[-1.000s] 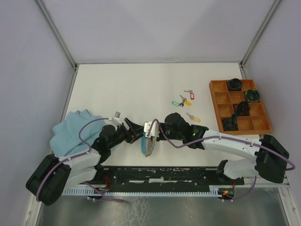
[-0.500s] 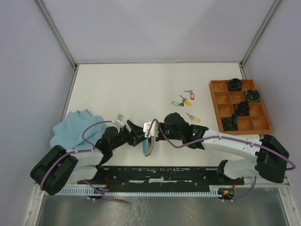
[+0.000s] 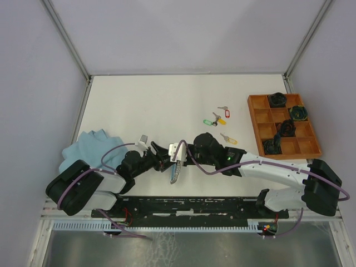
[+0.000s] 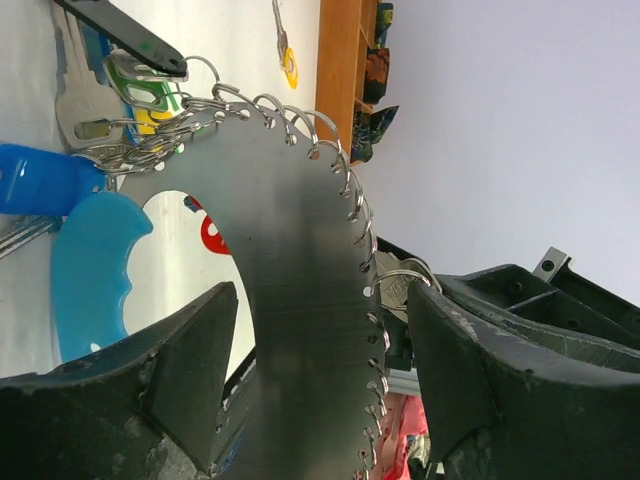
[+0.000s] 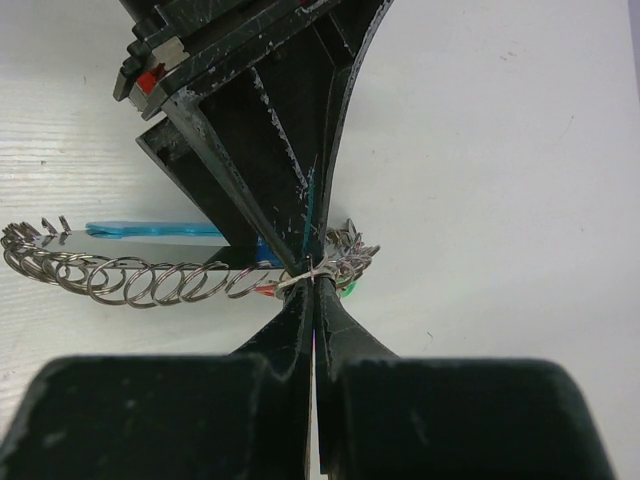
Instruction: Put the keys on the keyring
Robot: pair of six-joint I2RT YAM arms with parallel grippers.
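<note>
The keyring point(image 3: 174, 171) is lifted between the two grippers, well to the left of the wooden compartment tray point(image 3: 254, 123) and nearer the arm bases than it. Up close it is a flat grey metal crescent point(image 4: 300, 250) with a bright blue handle point(image 4: 90, 260) on its inner curve and a row of small split rings point(image 4: 345, 190) threaded through holes along its outer edge.

Several tagged keys point(image 4: 80, 100) already hang bunched at one end of it – blue, green, yellow and red tags show there.

The right gripper point(image 5: 312, 280) has its fingers pressed tight together, pinching the keyring by one of those little rings at its edge. The left gripper point(image 4: 320, 295) stands spread, one finger point(image 4: 190, 370) on each side of the metal crescent, with a gap showing between that finger and the plate; whether the far finger touches it I cannot tell.

Four loose keys point(image 3: 221, 119) lie on the white table point(image 3: 156, 105) just left of the tray – red, yellow and green tags in a cluster, another yellow one point(image 3: 229, 139) nearer the arms.

In the tray, four compartments hold dark coiled bundles point(image 3: 286, 128).

Far left of the tray, a crumpled light-blue cloth point(image 3: 83, 147) lies by the left arm.
</note>
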